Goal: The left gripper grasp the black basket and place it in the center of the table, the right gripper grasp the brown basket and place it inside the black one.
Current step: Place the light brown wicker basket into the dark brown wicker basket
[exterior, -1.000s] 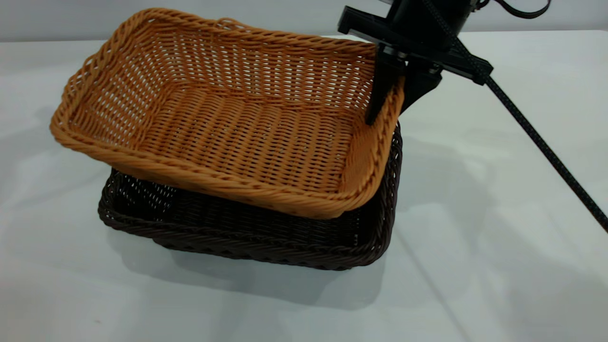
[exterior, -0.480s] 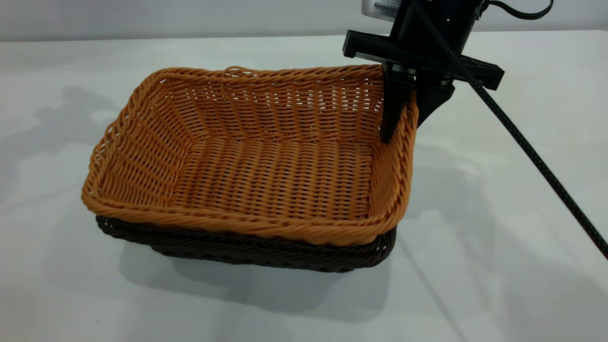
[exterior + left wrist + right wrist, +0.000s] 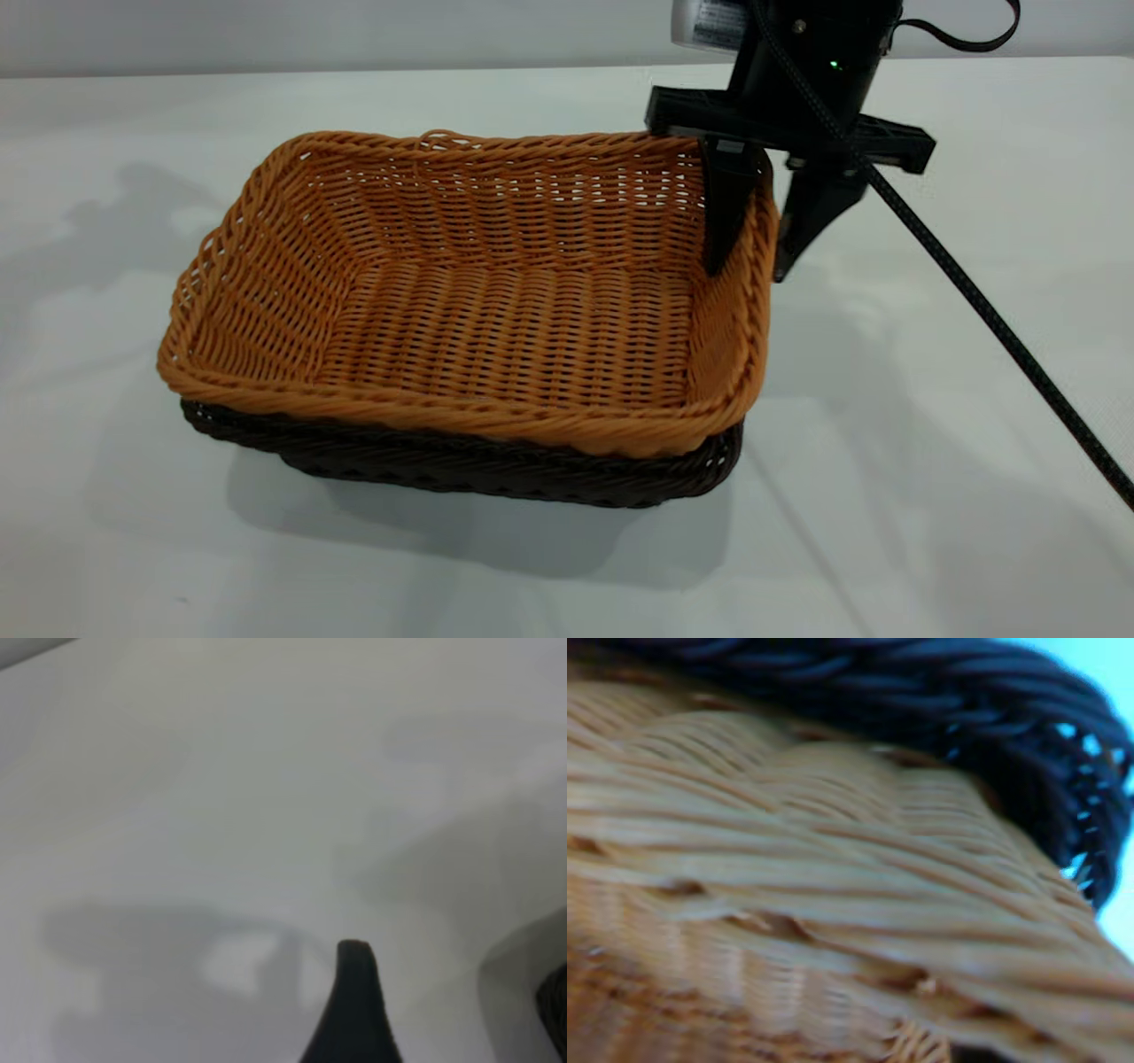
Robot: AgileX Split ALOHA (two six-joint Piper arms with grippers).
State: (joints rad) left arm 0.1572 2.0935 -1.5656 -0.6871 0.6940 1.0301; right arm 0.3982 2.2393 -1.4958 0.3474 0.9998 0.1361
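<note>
Heads-up: your right pincer (image 3: 751, 266) has its fingers apart astride the brown basket (image 3: 496, 328) rim, basket nested in the black basket (image 3: 496, 470) mid-table (image 3: 930, 443), so lifting crooked could snag the wicker and drag both; can't tell on the left one.

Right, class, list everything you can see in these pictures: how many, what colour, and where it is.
table: one, pale grey-white, under everything.
black basket: one, very dark woven wicker, on the table.
brown basket: one, orange-tan wicker, nested inside the black basket.
loop: one, orange-tan, on the brown basket's far rim.
cable: one, black braided, slanting from the right arm to the exterior view's lower right.
right claw: one, black, open, straddling the brown basket's right rim.
left claw: one, black, over bare table, seen only in its wrist view.
</note>
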